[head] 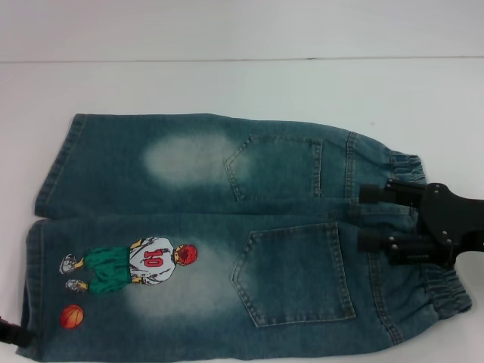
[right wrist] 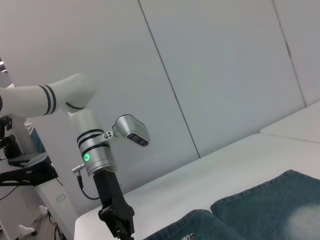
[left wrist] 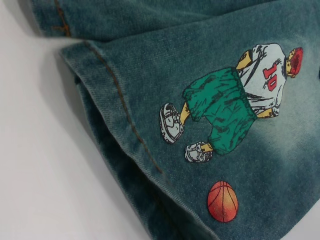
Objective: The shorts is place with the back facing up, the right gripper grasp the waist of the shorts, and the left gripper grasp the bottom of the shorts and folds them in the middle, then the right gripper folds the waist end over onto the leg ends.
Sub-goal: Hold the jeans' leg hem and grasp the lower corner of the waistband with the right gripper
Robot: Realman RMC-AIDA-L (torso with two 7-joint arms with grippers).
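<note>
right gripper: the black two-finger claw with silver screws and a broad black wrist plate (head: 368,218) sits over the waist. Head view shows two fingers (head: 376,194) pointing toward the back pockets with a clear gap between them, so it looks open, holding nothing.

waist: the ruffled elastic denim band (head: 446,291) is the puckered end of the shorts; the claw's fingers lie across its middle, whether they touch the cloth I can't tell.

left gripper: in the head view only a black sliver (head: 15,333) pokes in just beside the printed leg's hem. The right wrist view shows the rest, a black claw (right wrist: 119,225) on a black link under a silver cylinder with a green light ring (right wrist: 95,155), hanging over the leg ends. Open or closed, can't tell.

bottom of the shorts: the two flat double-stitched leg hems (head: 53,170) are the end farthest from the waist. The left wrist view gets close on the printed leg's hem (left wrist: 125,130); stitching is visible and the edge is lifted a bit off the surface.

shorts: long faded blue denim shorts (head: 204,227), spread flat, back pockets up, pale bleached patches near the pockets.

print: cartoon basketball player number 10 (head: 132,265) (left wrist: 235,107) with an orange ball (head: 72,316) (left wrist: 222,201), near the hem.

table: white surface (head: 227,83) under everything.
</note>
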